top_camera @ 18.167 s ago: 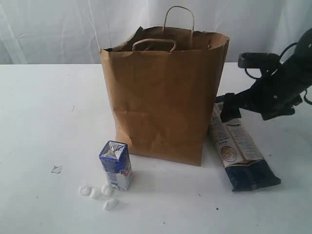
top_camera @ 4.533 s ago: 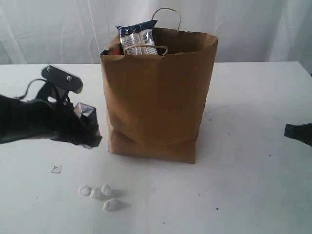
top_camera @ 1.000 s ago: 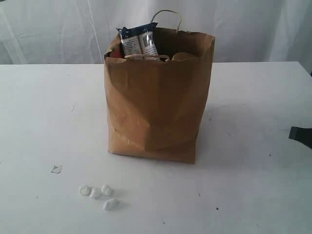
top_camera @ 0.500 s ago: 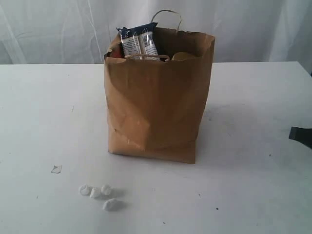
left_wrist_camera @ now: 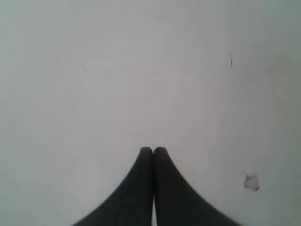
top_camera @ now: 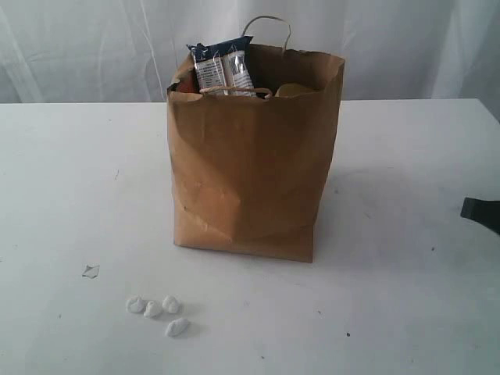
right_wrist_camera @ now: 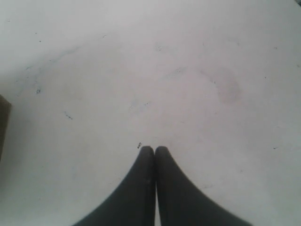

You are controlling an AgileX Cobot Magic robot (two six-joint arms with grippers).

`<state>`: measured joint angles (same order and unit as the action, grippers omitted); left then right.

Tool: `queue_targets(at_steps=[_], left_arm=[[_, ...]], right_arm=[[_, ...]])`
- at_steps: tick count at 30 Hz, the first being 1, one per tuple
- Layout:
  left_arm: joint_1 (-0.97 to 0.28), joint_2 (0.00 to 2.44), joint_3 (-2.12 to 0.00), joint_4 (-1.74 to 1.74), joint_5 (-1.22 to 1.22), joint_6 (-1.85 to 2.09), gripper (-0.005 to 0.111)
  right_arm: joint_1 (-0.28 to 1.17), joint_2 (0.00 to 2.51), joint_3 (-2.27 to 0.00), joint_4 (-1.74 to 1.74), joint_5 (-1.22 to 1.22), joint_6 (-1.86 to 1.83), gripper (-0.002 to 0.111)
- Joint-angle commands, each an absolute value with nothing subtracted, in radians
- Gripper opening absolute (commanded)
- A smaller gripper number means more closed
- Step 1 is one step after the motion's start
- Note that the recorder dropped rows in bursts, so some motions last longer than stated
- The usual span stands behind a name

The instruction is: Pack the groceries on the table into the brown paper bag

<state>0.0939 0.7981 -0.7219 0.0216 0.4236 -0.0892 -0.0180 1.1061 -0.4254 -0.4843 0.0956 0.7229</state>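
Note:
The brown paper bag [top_camera: 251, 156] stands upright in the middle of the white table [top_camera: 70, 180]. A long blue-white packet [top_camera: 221, 64] sticks out of its top, with something red at the bag's left rim and something tan and rounded at its right side. My left gripper [left_wrist_camera: 153, 149] is shut and empty over bare tabletop, out of the exterior view. My right gripper [right_wrist_camera: 154, 149] is also shut and empty over bare table; only a dark tip of that arm [top_camera: 483, 212] shows at the exterior view's right edge. A brown sliver of the bag [right_wrist_camera: 3, 123] lies at the right wrist view's edge.
Four small white lumps [top_camera: 158, 311] and a small torn scrap [top_camera: 91, 271] lie on the table in front of the bag to the left. The scrap [left_wrist_camera: 251, 181] also shows in the left wrist view. A white curtain hangs behind the table.
The bag and the things in it have stayed put over the last second. The dark tip of the right arm has shifted slightly at the right edge.

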Motion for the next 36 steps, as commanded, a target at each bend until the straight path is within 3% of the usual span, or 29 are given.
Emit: queue_targets(at_steps=[1, 5, 9, 17, 25, 29, 36], left_arm=[[0.098, 0.607, -0.571, 0.008, 0.24, -0.099, 0.0], [0.098, 0.381, -0.497, 0.008, 0.114, -0.323, 0.0], [0.098, 0.242, -0.465, 0.055, 0.01, -0.215, 0.0], [0.098, 0.24, -0.348, 0.068, 0.082, -0.203, 0.0], [0.04, 0.222, -0.338, 0.039, 0.076, -0.274, 0.0], [-0.063, 0.208, -0.333, 0.077, 0.044, -0.277, 0.0], [-0.07, 0.206, -0.202, 0.118, -0.175, -0.214, 0.0]], right_arm=[[-0.02, 1.098, -0.418, -0.488, 0.081, 0.717, 0.0], [-0.02, 1.096, -0.418, -0.488, 0.085, 0.699, 0.0], [0.013, 1.053, -0.418, -0.488, 0.057, 0.578, 0.0], [0.272, 0.99, -0.418, -0.614, -0.22, 0.561, 0.0], [0.574, 1.016, -0.418, -1.288, -0.607, 0.8, 0.0], [0.668, 1.11, -0.421, -1.402, -0.589, 0.904, 0.0], [0.741, 1.258, -0.55, -1.402, -0.58, 0.894, 0.0]])
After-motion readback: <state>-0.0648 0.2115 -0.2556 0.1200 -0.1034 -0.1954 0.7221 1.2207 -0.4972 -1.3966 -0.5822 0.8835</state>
